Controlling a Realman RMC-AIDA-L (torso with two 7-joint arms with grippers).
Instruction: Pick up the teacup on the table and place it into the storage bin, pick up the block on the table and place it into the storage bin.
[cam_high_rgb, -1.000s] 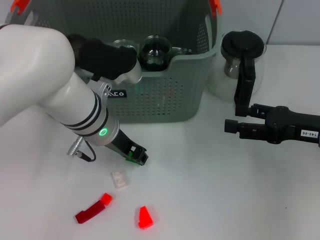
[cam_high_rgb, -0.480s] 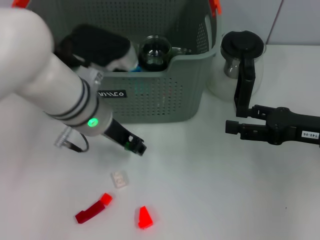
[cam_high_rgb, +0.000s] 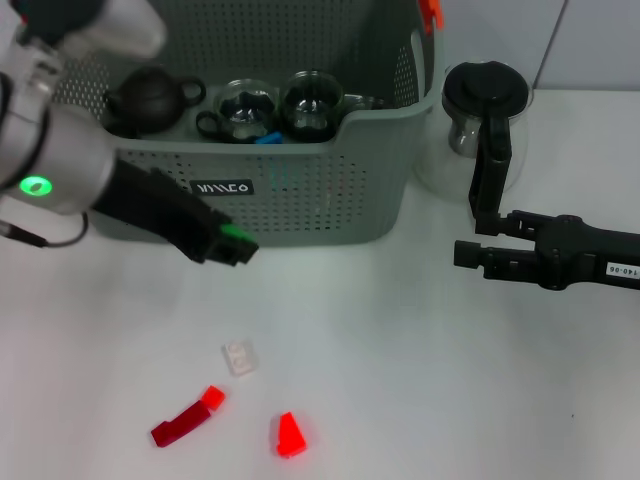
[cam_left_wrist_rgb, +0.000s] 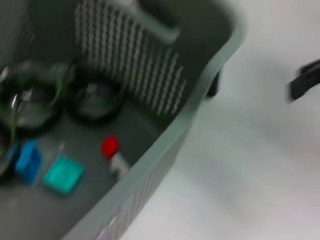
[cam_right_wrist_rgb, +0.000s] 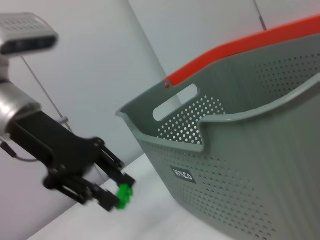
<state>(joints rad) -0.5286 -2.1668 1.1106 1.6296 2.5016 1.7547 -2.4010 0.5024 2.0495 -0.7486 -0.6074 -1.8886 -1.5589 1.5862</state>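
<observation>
My left gripper (cam_high_rgb: 236, 248) is shut on a small green block (cam_high_rgb: 238, 235) and holds it in the air in front of the grey perforated storage bin (cam_high_rgb: 300, 205). The right wrist view shows the same gripper (cam_right_wrist_rgb: 118, 198), the green block (cam_right_wrist_rgb: 123, 193) and the bin (cam_right_wrist_rgb: 240, 150). Glass teacups (cam_high_rgb: 246, 106) and a dark teapot (cam_high_rgb: 150, 95) stand inside the bin. The left wrist view looks down into the bin (cam_left_wrist_rgb: 200, 95), where blue (cam_left_wrist_rgb: 28, 160), teal (cam_left_wrist_rgb: 63, 174) and red (cam_left_wrist_rgb: 109, 146) blocks lie. My right gripper (cam_high_rgb: 466, 255) hovers at the right.
A white block (cam_high_rgb: 238, 357), a long red block (cam_high_rgb: 185, 420) and a red wedge block (cam_high_rgb: 290, 435) lie on the white table in front. A glass jug with a black lid (cam_high_rgb: 480, 110) stands right of the bin, behind my right arm.
My left arm has risen and swung left toward the bin's front wall, carrying the green block up from the table. The right arm has not moved.
</observation>
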